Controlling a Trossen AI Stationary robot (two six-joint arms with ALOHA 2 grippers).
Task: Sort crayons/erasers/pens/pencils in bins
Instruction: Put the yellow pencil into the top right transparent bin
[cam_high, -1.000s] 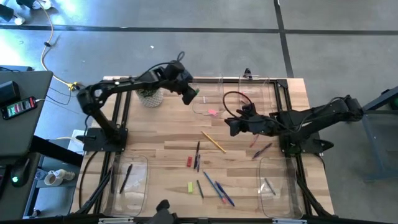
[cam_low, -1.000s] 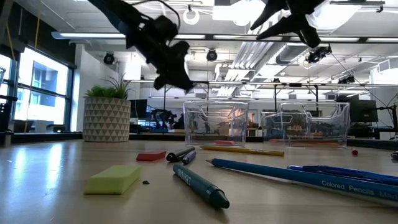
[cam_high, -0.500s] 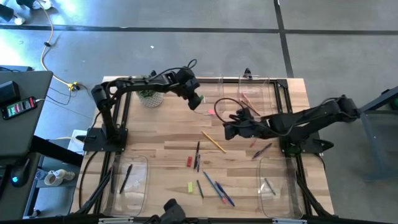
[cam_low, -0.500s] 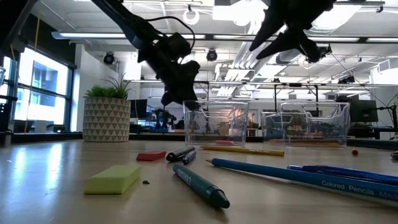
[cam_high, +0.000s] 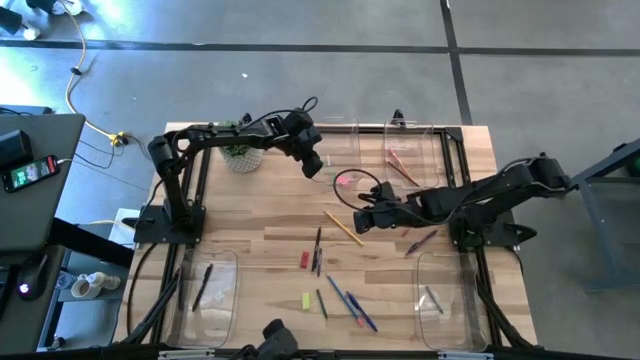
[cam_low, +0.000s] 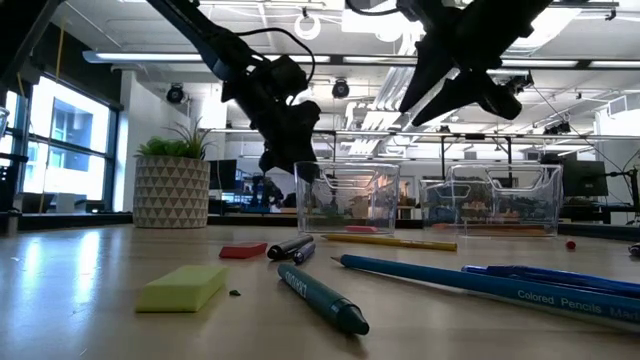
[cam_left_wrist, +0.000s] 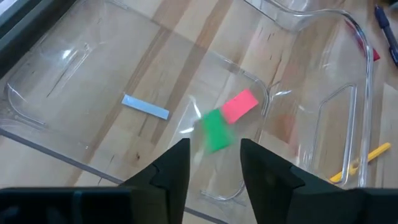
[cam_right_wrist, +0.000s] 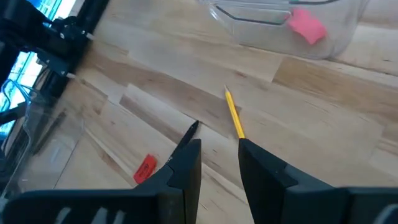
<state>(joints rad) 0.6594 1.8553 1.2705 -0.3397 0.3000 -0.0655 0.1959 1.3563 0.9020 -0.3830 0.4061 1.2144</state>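
My left gripper is open above the clear far-left bin. In the left wrist view its fingers stand apart over the bin. A green eraser shows blurred inside the bin, beside a pink eraser that lies on the bin's floor. My right gripper is open and empty. It hovers above the table's middle, just right of a yellow pencil that lies flat on the wood. The pencil also shows in the right wrist view.
A second far bin holds red sticks. Two near bins hold dark sticks. On the table lie a red eraser, a yellow-green eraser, dark pens, blue sticks and purple-red sticks. A plant pot stands at the far left.
My left gripper has gone toward the table's right edge and down, over the far-left bin. The green eraser that was at its fingertips now shows inside the bin. My right gripper has gone down and toward the near-left, toward the yellow pencil.
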